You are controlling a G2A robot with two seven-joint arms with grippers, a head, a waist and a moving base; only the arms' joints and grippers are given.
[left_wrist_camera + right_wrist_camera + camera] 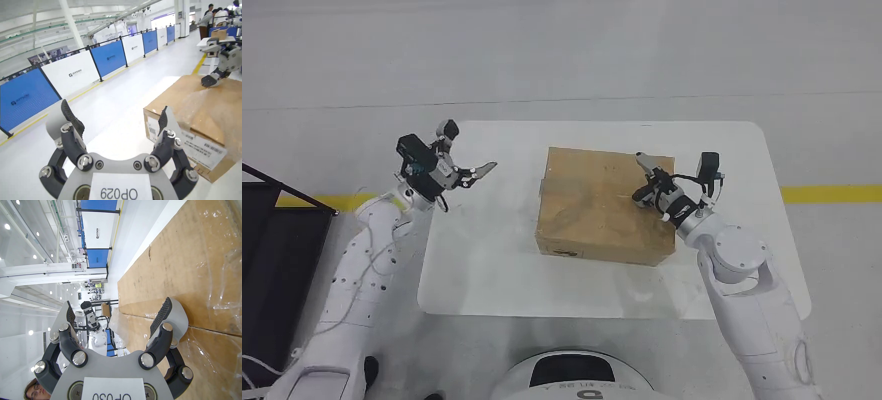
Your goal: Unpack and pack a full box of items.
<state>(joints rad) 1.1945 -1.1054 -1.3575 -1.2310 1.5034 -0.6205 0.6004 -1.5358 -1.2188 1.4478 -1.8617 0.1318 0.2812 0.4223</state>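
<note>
A smooth white table (492, 270) with rounded corners holds a rectangular brown cardboard box (607, 205) at its middle, slightly turned. The flaps are shut, with crinkled glossy clear tape (217, 347) over the seam and a white paper label (200, 145) on the side. The right gripper (645, 176) is over the box's right part, its ribbed black pads (160, 315) spread wide and holding nothing. Farther off, the left gripper (468, 148) hangs over the table's left side, apart from the box, also wide and empty.
</note>
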